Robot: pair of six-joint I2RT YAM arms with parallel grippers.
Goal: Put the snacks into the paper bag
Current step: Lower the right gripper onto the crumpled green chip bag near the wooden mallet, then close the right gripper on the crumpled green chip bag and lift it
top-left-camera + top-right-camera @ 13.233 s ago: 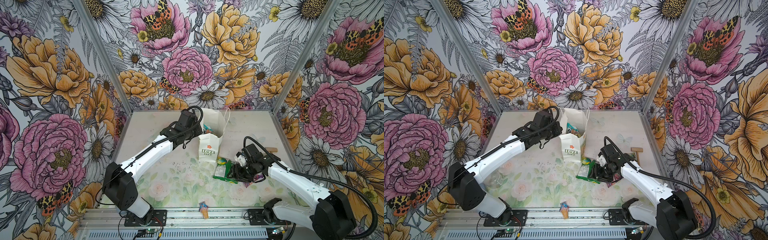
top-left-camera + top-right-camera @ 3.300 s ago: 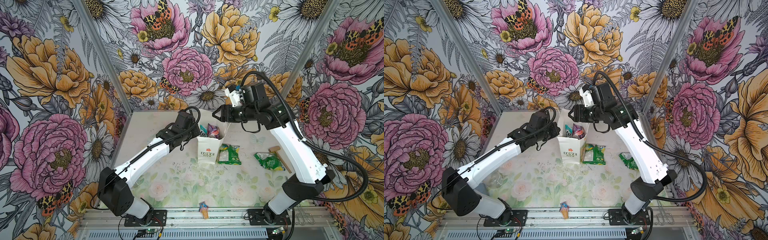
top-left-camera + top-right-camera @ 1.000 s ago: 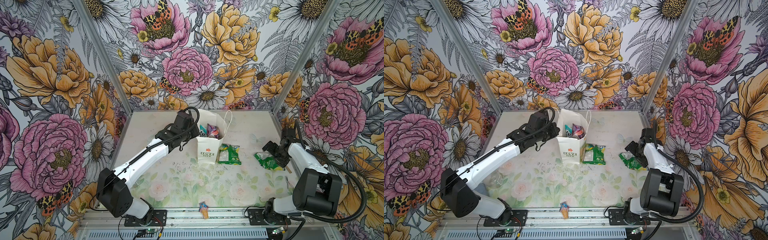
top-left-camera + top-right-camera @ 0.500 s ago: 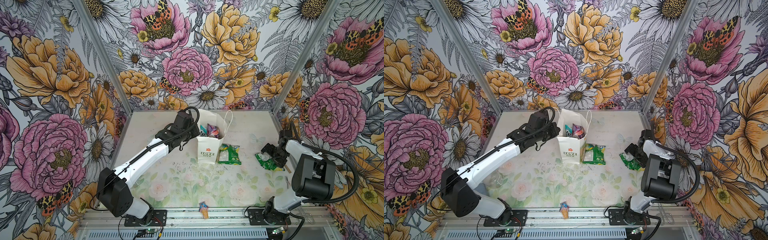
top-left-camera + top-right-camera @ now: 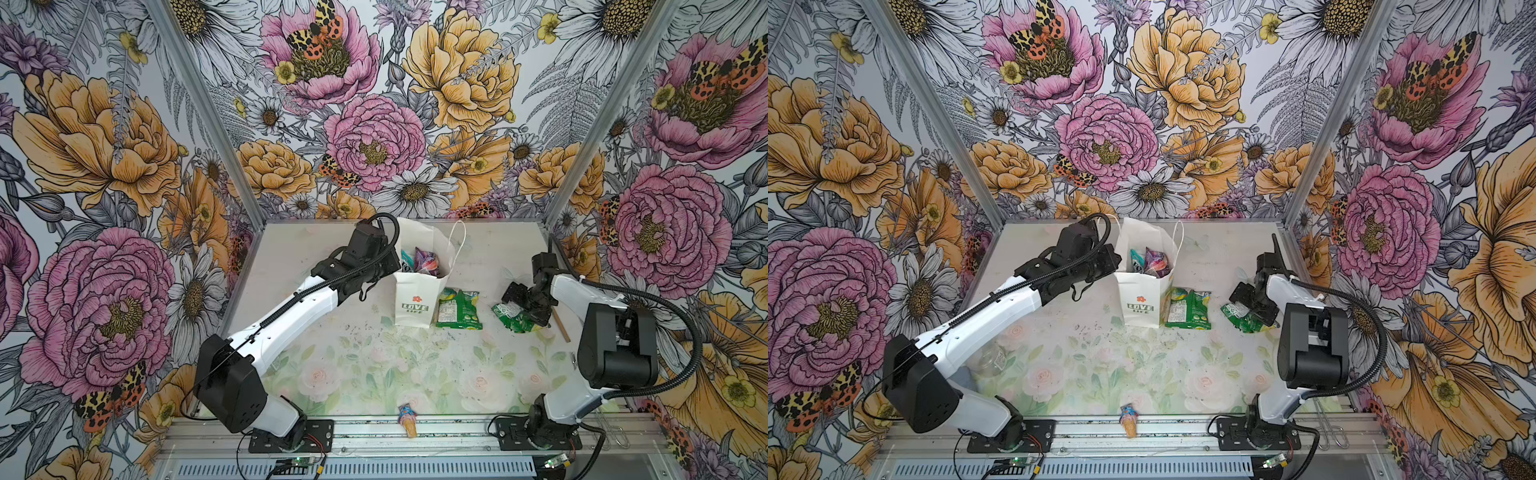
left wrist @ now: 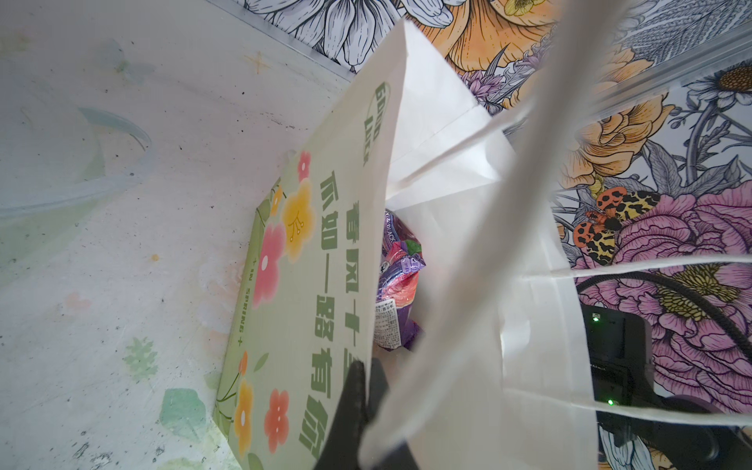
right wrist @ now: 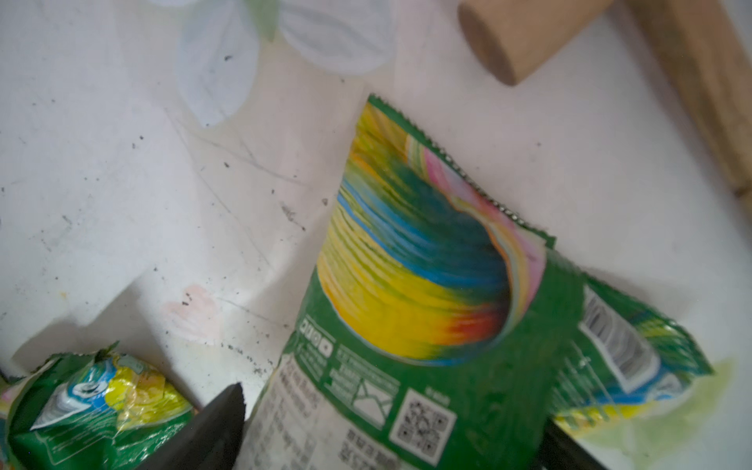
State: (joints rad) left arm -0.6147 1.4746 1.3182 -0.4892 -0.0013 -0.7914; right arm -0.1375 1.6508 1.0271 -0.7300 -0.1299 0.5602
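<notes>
Near edge of the worktop: a small cone trinket. Mid-depth, right: the right tool, jaws wide apart, straddles a crumpled green packet that lies flat and ungripped. The packet's long axis runs in line with the tool, serrated end away from the wrist. A second green packet lies flat just beside the paper bag, long axis near-to-far. The bag stands upright, mouth up, with a purple packet inside. The left tool is clamped on its left rim.
</notes>
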